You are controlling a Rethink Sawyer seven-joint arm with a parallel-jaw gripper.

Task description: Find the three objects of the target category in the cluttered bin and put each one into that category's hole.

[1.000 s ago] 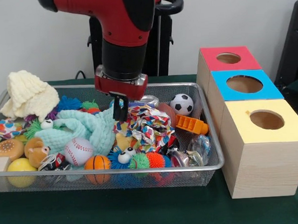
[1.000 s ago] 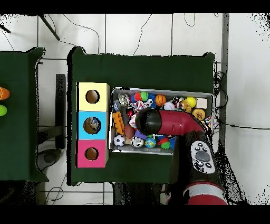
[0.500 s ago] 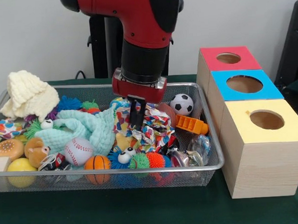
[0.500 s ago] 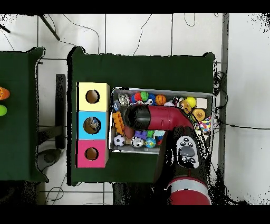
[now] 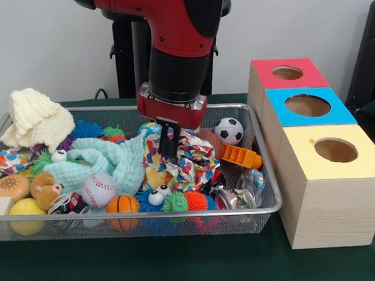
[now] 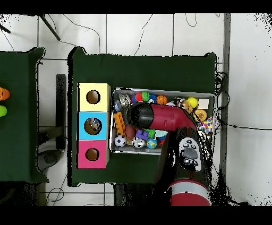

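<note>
- Since the earlier frame, the hand has risen slightly, edging toward nine o'clock.
- Its fingers look pressed together, tips touching the multicoloured patterned cloth.
- That cloth lies mid-bin, at nine o'clock of the soccer ball.

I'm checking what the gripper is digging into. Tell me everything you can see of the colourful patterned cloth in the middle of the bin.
The crumpled white cloth printed with red, blue, yellow and green patches lies bunched in the middle of the wire mesh bin, piled over other toys. Soft fabric, by its folds. The mint green knitted cloth borders it on one side, the orange plastic toy on the other. The gripper reaches down into its top; its state is unclear.
</note>
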